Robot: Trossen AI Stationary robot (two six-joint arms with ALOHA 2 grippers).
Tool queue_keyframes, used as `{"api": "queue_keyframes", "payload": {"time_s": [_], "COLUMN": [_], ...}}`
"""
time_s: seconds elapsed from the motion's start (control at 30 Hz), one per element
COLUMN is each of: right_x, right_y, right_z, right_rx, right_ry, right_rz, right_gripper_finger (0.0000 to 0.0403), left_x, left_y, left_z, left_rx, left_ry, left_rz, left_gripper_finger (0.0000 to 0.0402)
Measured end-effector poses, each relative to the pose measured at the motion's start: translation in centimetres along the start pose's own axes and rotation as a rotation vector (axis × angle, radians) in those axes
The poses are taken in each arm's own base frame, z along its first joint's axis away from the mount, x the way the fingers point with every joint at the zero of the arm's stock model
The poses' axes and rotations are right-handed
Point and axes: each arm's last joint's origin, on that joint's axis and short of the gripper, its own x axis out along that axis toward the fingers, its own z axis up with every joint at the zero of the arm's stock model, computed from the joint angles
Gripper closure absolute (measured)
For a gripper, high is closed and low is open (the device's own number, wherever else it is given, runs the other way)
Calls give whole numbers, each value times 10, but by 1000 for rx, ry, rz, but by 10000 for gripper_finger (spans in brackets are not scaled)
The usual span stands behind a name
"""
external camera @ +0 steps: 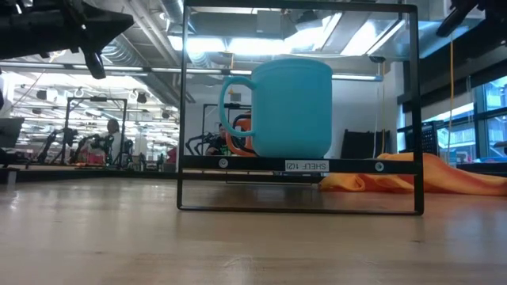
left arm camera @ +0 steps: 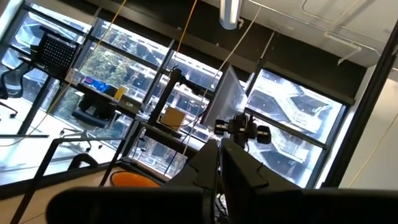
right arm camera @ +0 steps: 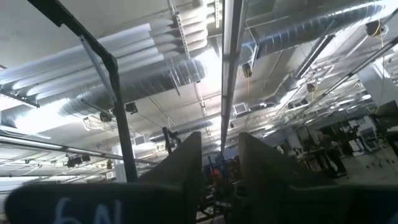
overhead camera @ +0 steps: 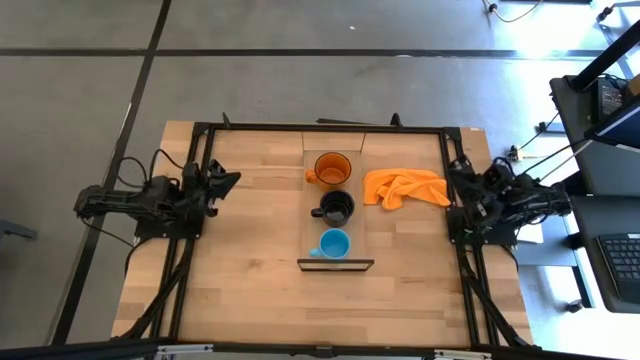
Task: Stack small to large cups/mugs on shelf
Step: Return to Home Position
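Since it bears all the rest, table (overhead camera: 250, 260): a wide light-wood top with a dark frame around it, one arm mounted at each side edge.
Shelf (overhead camera: 362, 232): a long narrow plank lying down the middle of the table, running from the far edge toward the near one; in the low view its thin dark frame (external camera: 301, 165) stands as a rectangle around the nearest mug.
Left arm: folded low at the table's left edge, well apart from the shelf.
Right arm: folded low at the table's right edge, likewise clear of the shelf.
Orange cloth (overhead camera: 405, 187): crumpled on the tabletop just beside the shelf, on the right arm's side.
Orange mug (overhead camera: 332, 168): upright on the shelf, farthest back in the row, its handle toward the left arm.
Black mug (overhead camera: 337, 208): upright on the shelf, between the other two, its handle on the same side.
Blue mug (overhead camera: 334, 243): upright at the near end of the shelf, beside the end frame, and filling the low view.
Left gripper (left arm camera: 219, 146): empty, lifted and pointing out into the room, fingers pressed together.
Right gripper (right arm camera: 221, 140): empty, aimed up at the ceiling, fingers held a little apart.
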Motion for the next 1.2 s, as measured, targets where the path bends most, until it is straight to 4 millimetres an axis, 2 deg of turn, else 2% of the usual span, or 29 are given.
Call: {"api": "queue_keyframes", "payload": {"time_s": [0.27, 0.53, 1.03, 1.2], "right_x": [-1, -6, -7, -9], "right_y": [-1, -4, -6, -9], "right_z": [-5, -9, -10, -18], "right_rx": [21, 22, 47, 63], "right_ry": [31, -72, -66, -59], "right_rz": [-6, -24, -75, -103], "right_gripper_finger": [295, 295, 295, 295], "left_x": [0, 0, 0, 0], "left_y": [1, 1, 1, 1], "left_z": [-1, -1, -3, -3], "left_rx": [11, -2, -2, -4], "left_ry": [15, 14, 27, 27], "left_rz": [6, 7, 17, 17], "left_gripper_finger": [388, 388, 388, 388]}}
